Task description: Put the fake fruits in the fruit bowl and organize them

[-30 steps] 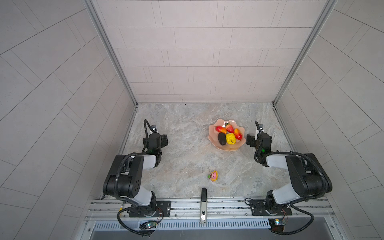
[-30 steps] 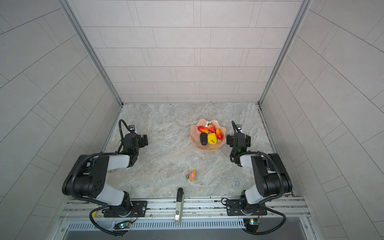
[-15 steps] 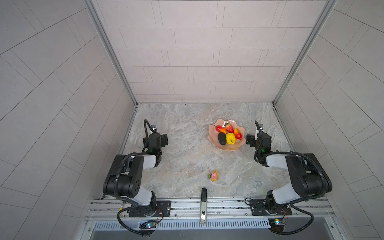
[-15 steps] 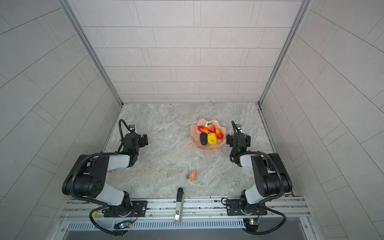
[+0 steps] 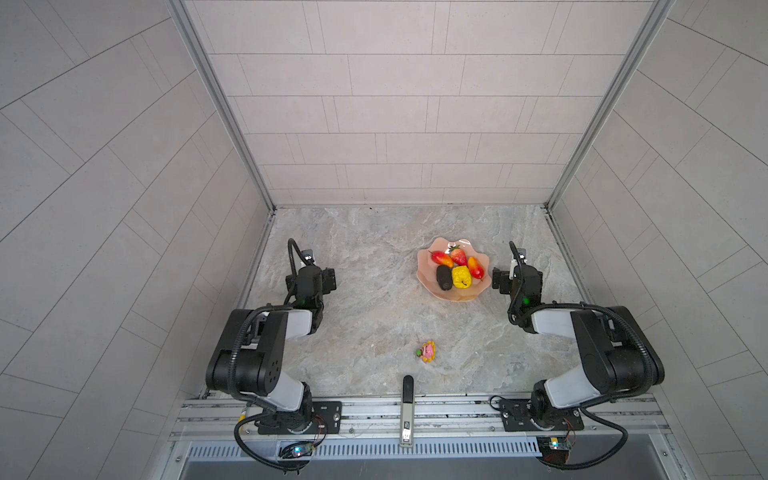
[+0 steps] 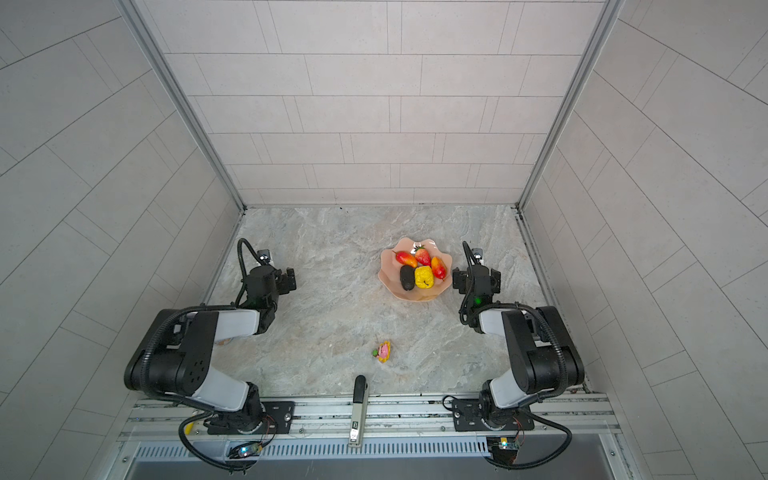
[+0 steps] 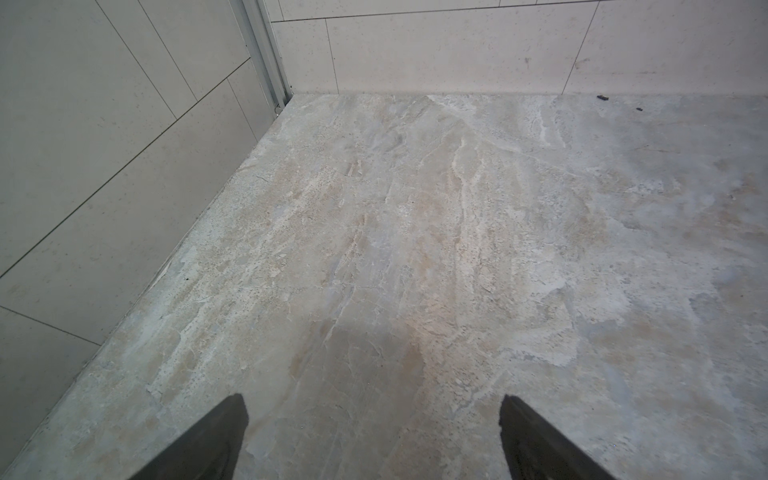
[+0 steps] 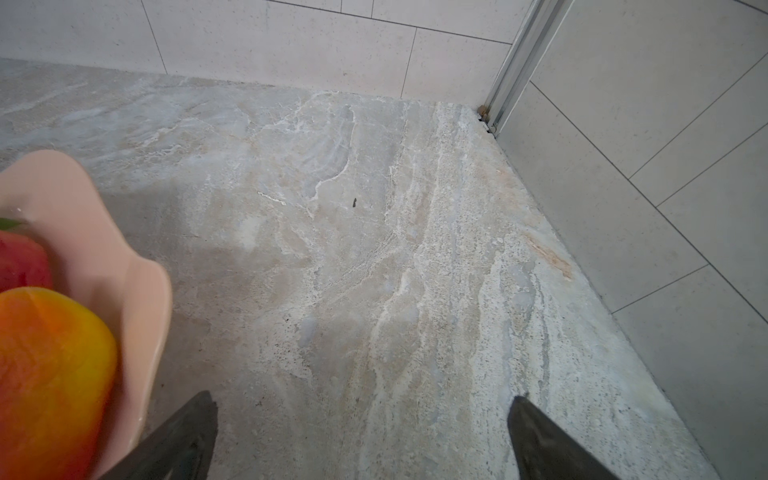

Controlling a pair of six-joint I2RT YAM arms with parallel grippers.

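The fruit bowl (image 5: 456, 295) holds five fake fruits (image 5: 461, 277); right jaws just beside the bowl, left jaws well apart from it; both pairs spread wide, empty.

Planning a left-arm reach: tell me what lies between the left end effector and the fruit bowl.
Nothing: in both top views only bare marble tabletop separates the left end effector from the fruit bowl.

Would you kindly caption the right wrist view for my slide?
Open right gripper beside the fruit bowl, mango and strawberry inside.
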